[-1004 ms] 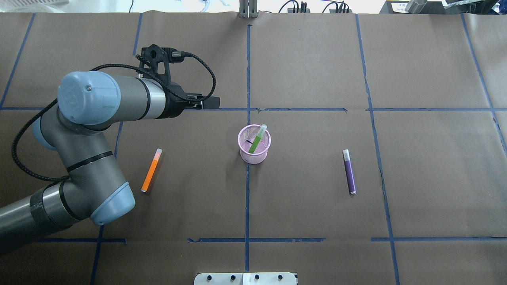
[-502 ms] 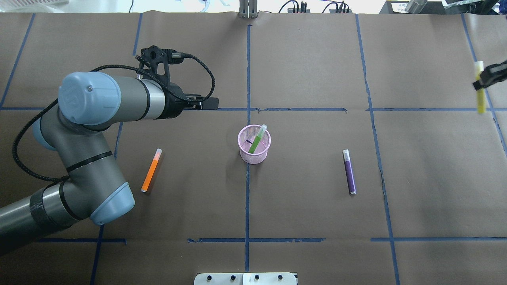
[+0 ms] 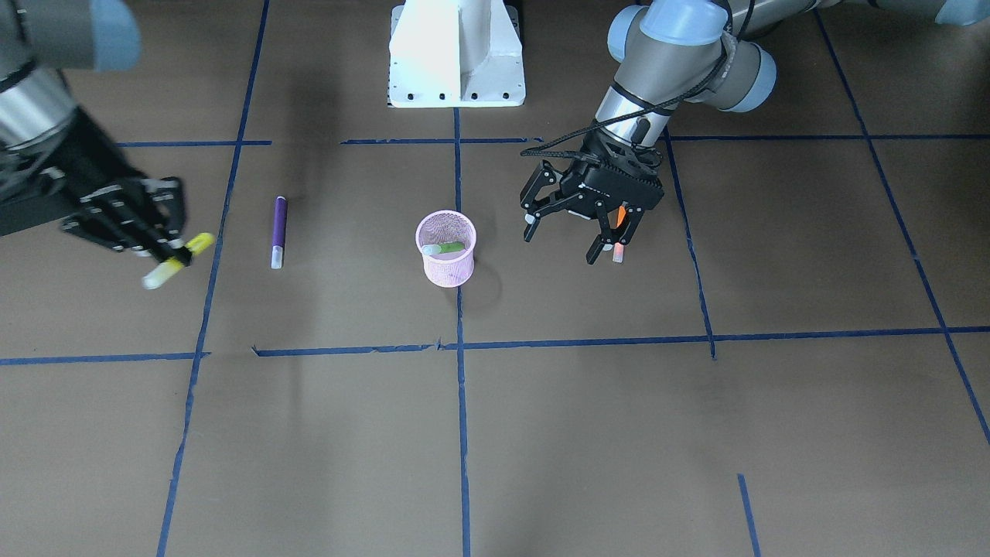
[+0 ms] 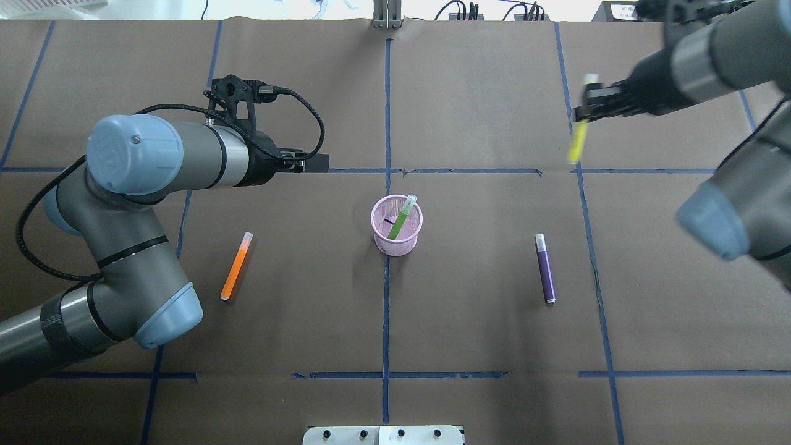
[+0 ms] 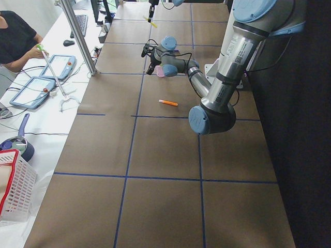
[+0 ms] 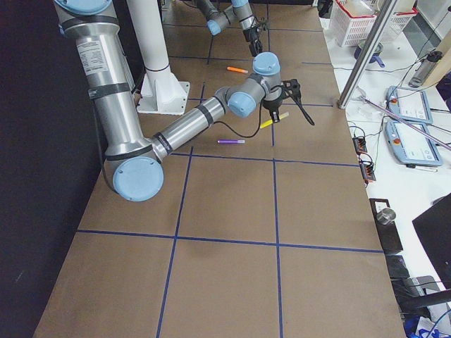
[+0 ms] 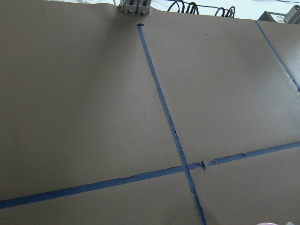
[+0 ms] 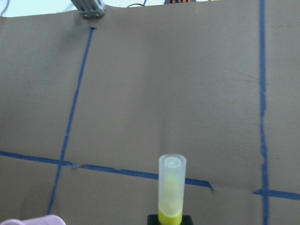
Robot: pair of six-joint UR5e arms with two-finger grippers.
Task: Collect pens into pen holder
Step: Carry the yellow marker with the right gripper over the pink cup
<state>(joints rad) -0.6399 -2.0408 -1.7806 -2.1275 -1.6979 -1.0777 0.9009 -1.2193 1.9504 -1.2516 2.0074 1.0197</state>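
Observation:
The pink mesh pen holder (image 4: 397, 238) stands at the table's middle with the green pen (image 4: 401, 217) leaning inside it. The orange pen (image 4: 236, 267) lies flat to its left and the purple pen (image 4: 544, 269) to its right. My left gripper (image 3: 568, 244) is open and empty, hovering above the table near the orange pen (image 3: 619, 220). My right gripper (image 4: 587, 108) is shut on a yellow pen (image 4: 578, 141), held in the air beyond the purple pen. In the right wrist view the yellow pen (image 8: 172, 187) points up, pale cap foremost.
Blue tape lines cross the brown paper. The white robot base (image 3: 456, 54) stands at the near edge, and a metal bracket (image 4: 386, 15) at the far edge. An operator (image 5: 15, 36) is beyond the far edge, toward the right, and a white basket (image 5: 13, 186) is by the table's left end.
My right arm has come in from the right edge and carried the yellow pen leftward and farther up the table. My left arm has shifted slightly left. The pens on the table have not moved.

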